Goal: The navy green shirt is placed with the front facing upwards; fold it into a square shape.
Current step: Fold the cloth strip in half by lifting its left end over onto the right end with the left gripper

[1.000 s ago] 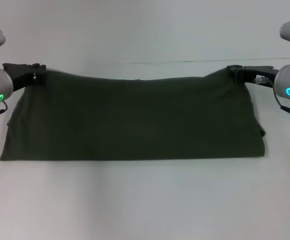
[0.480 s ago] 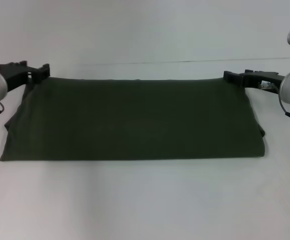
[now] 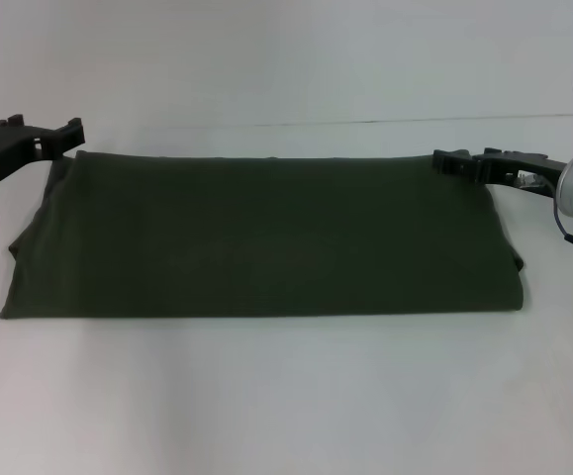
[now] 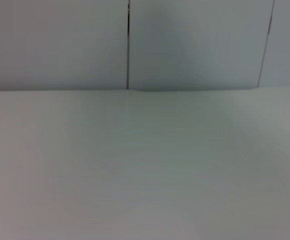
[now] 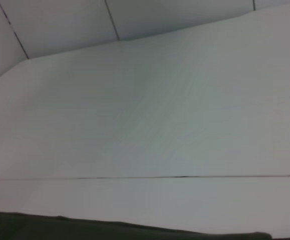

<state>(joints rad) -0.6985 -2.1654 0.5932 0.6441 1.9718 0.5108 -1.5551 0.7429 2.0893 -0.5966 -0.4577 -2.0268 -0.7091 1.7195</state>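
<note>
The navy green shirt [image 3: 261, 236] lies flat on the white surface [image 3: 286, 396] as a wide band, plain side up, so I judge 1 lengthwise fold is laid. My left claw [image 3: 68, 135] and right claw [image 3: 446, 161] hover at its far corners, apart, gripping nothing. Next, fold the ends inward toward a square.

Soft, even light falls from overhead on the pale grey-white matte tabletop [image 3: 286, 396], with no glare and only a thin, faint shadow along the near edge of the dark olive-green cotton shirt [image 3: 266, 237], whose folds are lost in its darkness. Both wrist views are hazy and low in contrast, the left one showing a dim shading across the pale wall panels [image 4: 195, 45].
</note>
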